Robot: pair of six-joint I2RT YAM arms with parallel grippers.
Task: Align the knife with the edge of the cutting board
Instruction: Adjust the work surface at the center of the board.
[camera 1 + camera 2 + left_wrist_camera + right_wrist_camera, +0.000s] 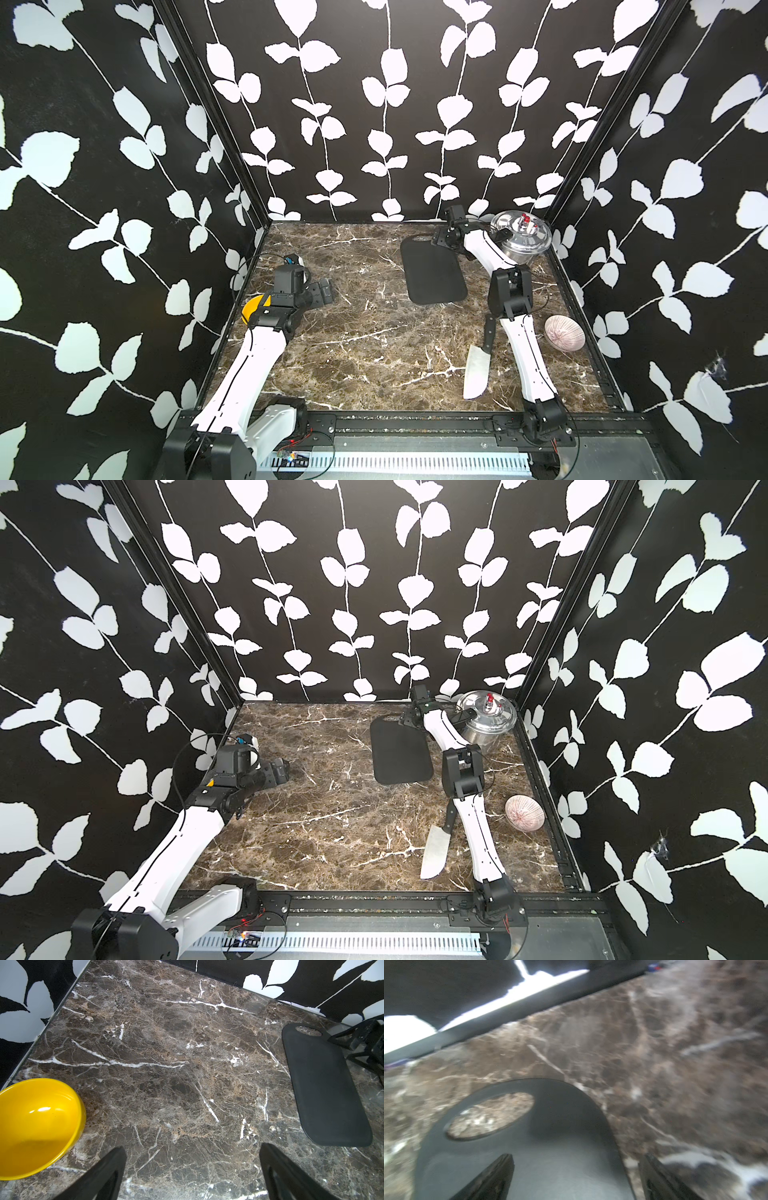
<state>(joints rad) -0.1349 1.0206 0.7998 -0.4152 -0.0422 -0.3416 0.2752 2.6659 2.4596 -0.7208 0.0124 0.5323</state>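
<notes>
The right tool (577,1167) hangs spread wide and empty over the cut-out end of the cutting board (432,270); the knife (477,370) lies well apart on the marble worktop (353,332), near its front edge. The left tool (192,1157) gapes empty.

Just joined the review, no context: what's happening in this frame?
The right gripper is at the cut-out end of the cutting board, jaws open, holding nothing. The knife lies on the table near the front, apart from the board, not yet aligned. The left gripper hangs open over bare table.
</notes>
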